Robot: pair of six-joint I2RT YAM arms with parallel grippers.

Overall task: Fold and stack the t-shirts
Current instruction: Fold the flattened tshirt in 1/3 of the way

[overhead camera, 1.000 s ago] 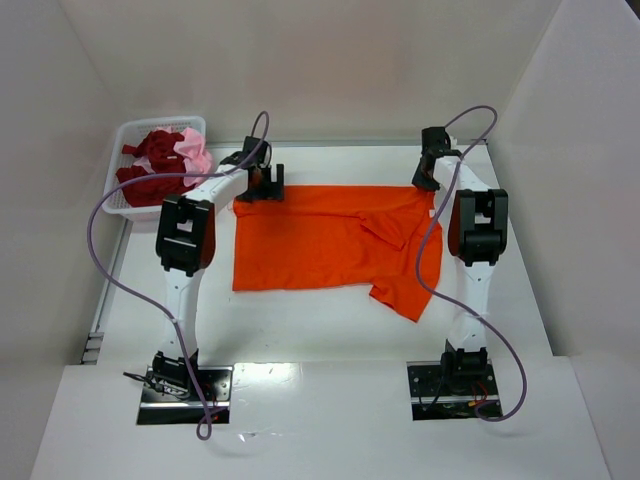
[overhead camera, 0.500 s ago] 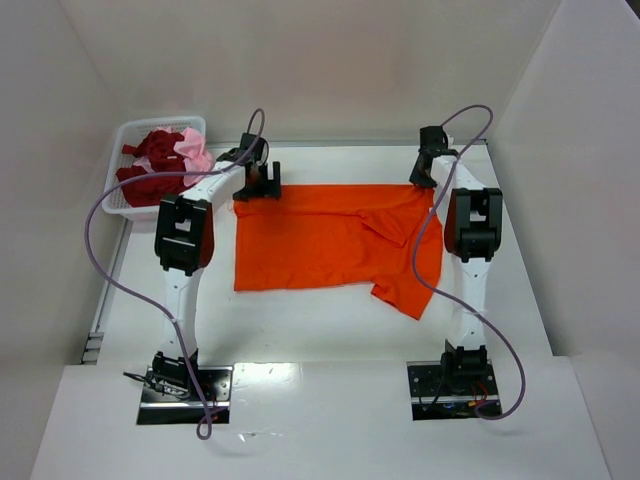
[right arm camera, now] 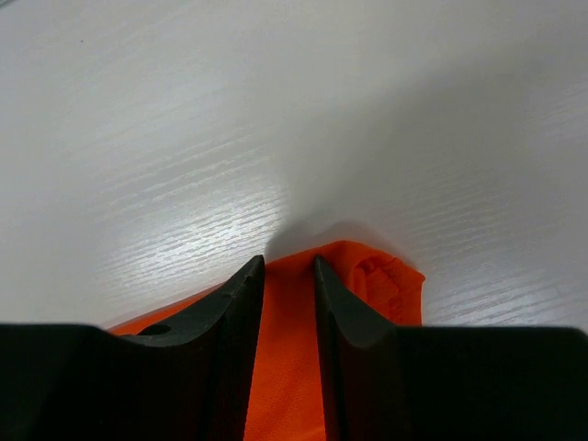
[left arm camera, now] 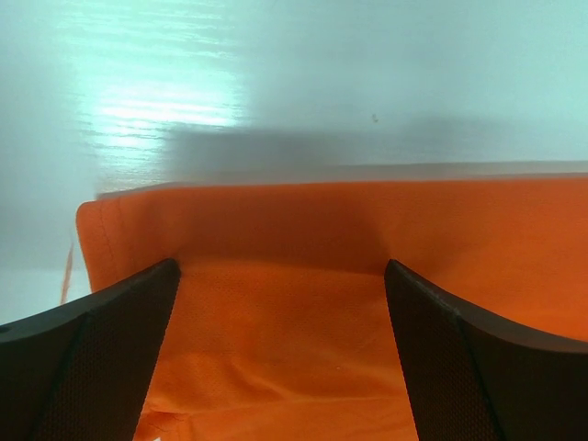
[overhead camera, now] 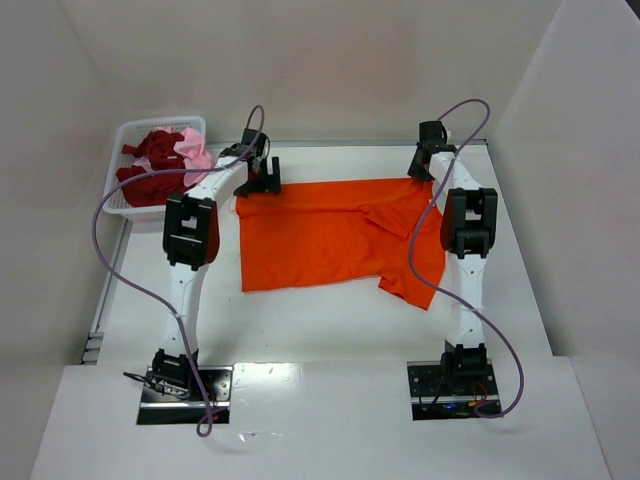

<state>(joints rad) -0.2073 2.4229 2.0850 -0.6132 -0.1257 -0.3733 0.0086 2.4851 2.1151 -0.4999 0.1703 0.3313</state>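
Symmetry matters: with the orange t-shirt [overhead camera: 330, 235] spread on the counter [overhead camera: 330, 320] and my right pincer [right arm camera: 289, 266] part open on its far-right corner, I'd close the gaping left pincer [left arm camera: 280, 276] equally deep on the far-left corner.

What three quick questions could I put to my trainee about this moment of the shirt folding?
1. True or false: the left claw is clamped shut on the orange t-shirt.
2. Where do the dark red and pink shirts lie? A. in the white basket; B. folded on top of the orange t-shirt; C. hanging from the left claw.
3. Fill in: the right claw rests part open on the orange t-shirt at its far ____ corner.
Key: 1. False; its jaws stand wide open over the cloth. 2. A. 3. right.
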